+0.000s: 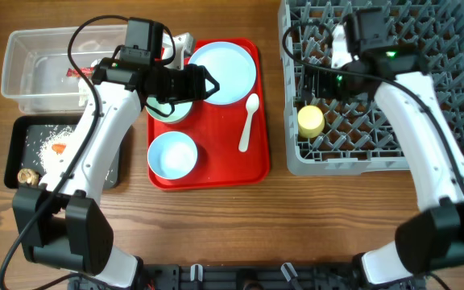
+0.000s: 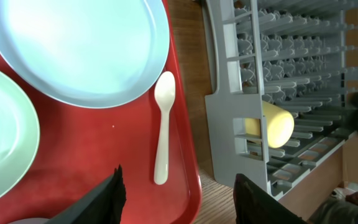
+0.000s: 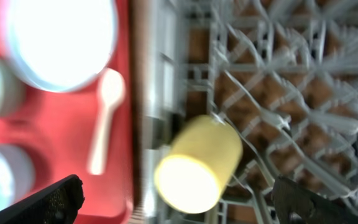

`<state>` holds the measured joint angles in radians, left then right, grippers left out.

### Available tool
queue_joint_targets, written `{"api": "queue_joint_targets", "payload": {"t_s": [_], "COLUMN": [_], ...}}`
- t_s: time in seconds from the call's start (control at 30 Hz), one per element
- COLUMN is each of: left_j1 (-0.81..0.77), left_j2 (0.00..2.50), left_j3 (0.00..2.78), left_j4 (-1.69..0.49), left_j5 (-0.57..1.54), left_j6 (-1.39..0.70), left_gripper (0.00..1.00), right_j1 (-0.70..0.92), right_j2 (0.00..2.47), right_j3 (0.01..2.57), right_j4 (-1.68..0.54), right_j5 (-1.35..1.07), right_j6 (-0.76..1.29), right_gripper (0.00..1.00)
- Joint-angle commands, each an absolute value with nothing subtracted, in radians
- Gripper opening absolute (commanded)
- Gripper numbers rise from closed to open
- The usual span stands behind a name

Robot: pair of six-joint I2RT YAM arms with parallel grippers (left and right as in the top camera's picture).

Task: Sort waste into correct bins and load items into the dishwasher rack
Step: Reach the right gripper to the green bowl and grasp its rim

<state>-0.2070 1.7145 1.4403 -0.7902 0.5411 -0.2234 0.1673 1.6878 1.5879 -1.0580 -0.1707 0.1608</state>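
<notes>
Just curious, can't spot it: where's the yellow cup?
Overhead, the cup lies in the rack, at its left edge, right of the red tray and spoon.

Brown wood-grain worktop (image 1: 216,217), four things directly on it. Clear tub (image 1: 22,80) at far left, at the back. Black tray (image 1: 13,153) right in front of the tub, edges just beside each other; cannot tell if touching. Red tray (image 1: 216,173) in the middle, just beside the black tray. Grey rack (image 1: 353,161) on the right, running off the top and right of the overhead view. Narrow strip of bare wood shows between red tray and rack.
</notes>
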Motion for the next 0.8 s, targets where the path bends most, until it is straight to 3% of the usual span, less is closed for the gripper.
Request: {"api": "queue_joint_targets", "payload": {"t_s": [0.0, 0.3, 0.37, 0.43, 0.6, 0.77], "left_j1": [-0.207, -0.072, -0.004, 0.056, 0.18, 0.207], "left_j2": [1.7, 1.528, 1.456, 1.406, 1.367, 1.371], "left_j3": [1.451, 1.452, 1.452, 1.452, 1.451, 1.451], "left_j4": [-0.791, -0.882, -0.916, -0.94, -0.994, -1.014], "left_j5": [0.493, 0.419, 0.344, 0.307, 0.226, 0.226], "left_j6": [-0.217, -0.218, -0.218, -0.218, -0.218, -0.218], "left_gripper": [0.6, 0.64, 0.74, 1.0, 1.0, 1.0], "right_j1": [0.191, 0.322, 0.361, 0.395, 0.499, 0.607], "right_j2": [1.617, 1.617, 1.643, 1.682, 1.869, 2.043], "right_j3": [1.637, 1.626, 1.625, 1.625, 1.625, 1.625], "right_j4": [-1.044, -0.89, -0.839, -0.8, -0.632, -0.426], "right_j5": [-0.293, -0.409, -0.408, -0.408, -0.405, -0.397], "right_j6": [0.13, 0.218, 0.218, 0.242, 0.379, 0.478], "right_gripper": [1.0, 1.0, 1.0, 1.0, 0.91, 0.81]}}
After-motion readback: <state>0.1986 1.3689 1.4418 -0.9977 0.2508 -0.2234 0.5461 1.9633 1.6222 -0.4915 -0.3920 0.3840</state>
